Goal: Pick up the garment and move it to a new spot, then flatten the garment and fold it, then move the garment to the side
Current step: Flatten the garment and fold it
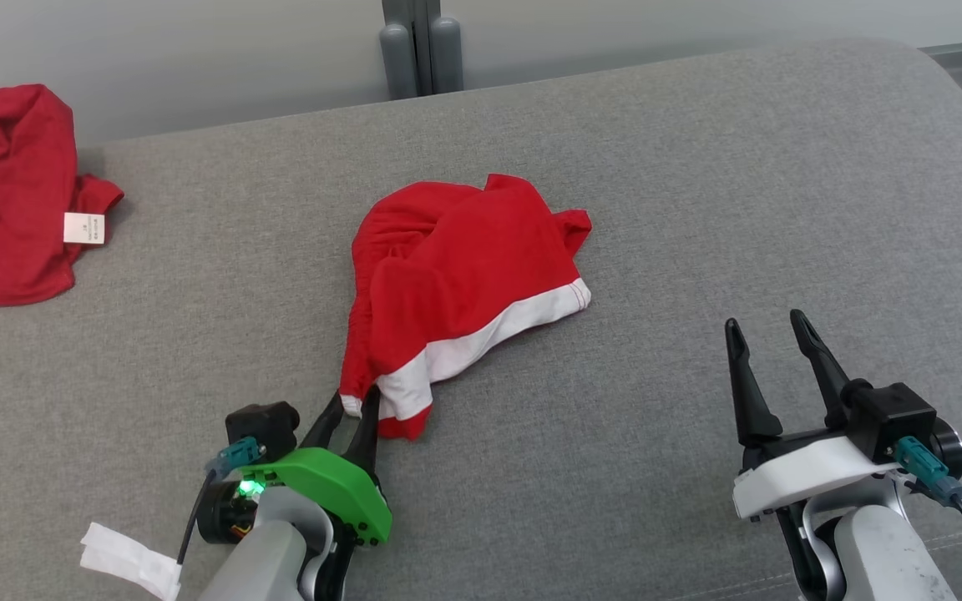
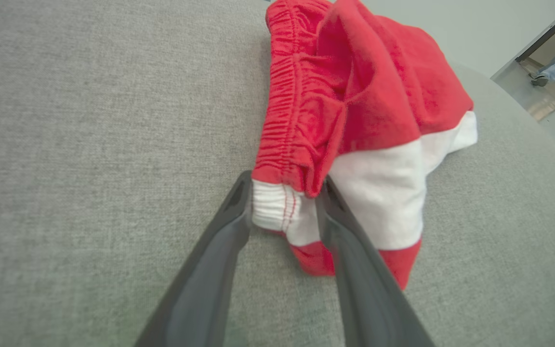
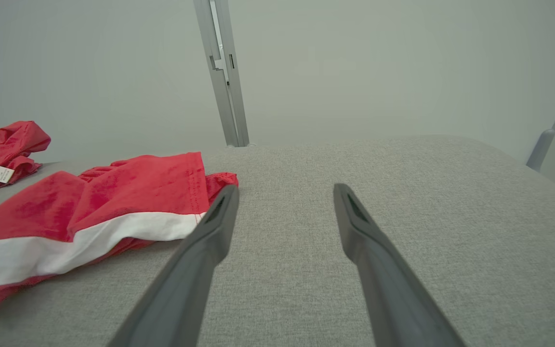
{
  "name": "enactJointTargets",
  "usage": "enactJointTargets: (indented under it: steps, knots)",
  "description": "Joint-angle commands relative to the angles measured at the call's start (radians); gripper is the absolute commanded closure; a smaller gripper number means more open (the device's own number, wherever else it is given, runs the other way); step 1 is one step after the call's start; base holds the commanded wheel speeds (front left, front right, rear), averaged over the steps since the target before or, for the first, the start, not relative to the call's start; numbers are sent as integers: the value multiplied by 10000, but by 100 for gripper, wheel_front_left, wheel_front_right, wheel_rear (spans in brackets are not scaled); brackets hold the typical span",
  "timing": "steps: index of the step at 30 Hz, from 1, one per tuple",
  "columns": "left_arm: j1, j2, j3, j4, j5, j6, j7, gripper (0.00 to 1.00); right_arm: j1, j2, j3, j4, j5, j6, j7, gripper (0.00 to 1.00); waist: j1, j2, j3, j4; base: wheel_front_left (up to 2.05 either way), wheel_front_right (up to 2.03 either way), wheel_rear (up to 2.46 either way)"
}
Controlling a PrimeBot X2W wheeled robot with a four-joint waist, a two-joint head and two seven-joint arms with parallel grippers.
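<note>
The garment [image 1: 464, 267] is a pair of red shorts with a white band, lying crumpled in the middle of the grey cushioned surface [image 1: 698, 209]. My left gripper [image 1: 351, 409] is at its near corner. In the left wrist view the two fingers of the left gripper [image 2: 284, 193] straddle the white hem of the garment [image 2: 369, 96], partly closed, and fabric fills the gap between them. My right gripper [image 1: 765, 325] stands open at the lower right, apart from the cloth. In the right wrist view the right gripper [image 3: 282, 190] holds nothing, and the garment [image 3: 113, 193] lies to its left.
A second red garment [image 1: 13, 192] with a white label lies bunched at the far left edge, also seen as a red garment [image 3: 7, 149] in the right wrist view. A grey post [image 1: 418, 42] rises behind the surface. Bare grey surface lies to the right.
</note>
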Motion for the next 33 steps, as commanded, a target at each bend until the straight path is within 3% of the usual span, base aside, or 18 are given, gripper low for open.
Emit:
enactJointTargets:
  steps: [1,9,11,15,26,33]
  knots:
    - [154,98,-58,37,15,-61,5,50,14,-22,-27,-43,-2,-14,-3,0,0,0,22,22,0,0,0]
    - [-20,133,-292,223,-101,-143,30,80,-240,-22,219,102,-241,-14,-2,0,0,0,186,93,0,0,0]
    - [-115,196,-273,239,-52,-136,16,90,-431,-21,465,319,-434,-14,-2,0,0,0,260,133,0,0,0]
    - [-259,277,-179,176,89,-23,1,100,-1145,-25,995,1223,-727,-14,-2,0,0,0,415,307,0,0,0]
    - [-390,159,-14,-541,577,63,-10,100,-3973,-25,1542,5485,-710,-15,-2,0,0,0,840,1073,0,0,0]
    - [-414,95,3,-888,795,38,-2,100,-5168,-30,1929,7285,-422,-15,-4,0,0,0,1111,1396,0,0,0]
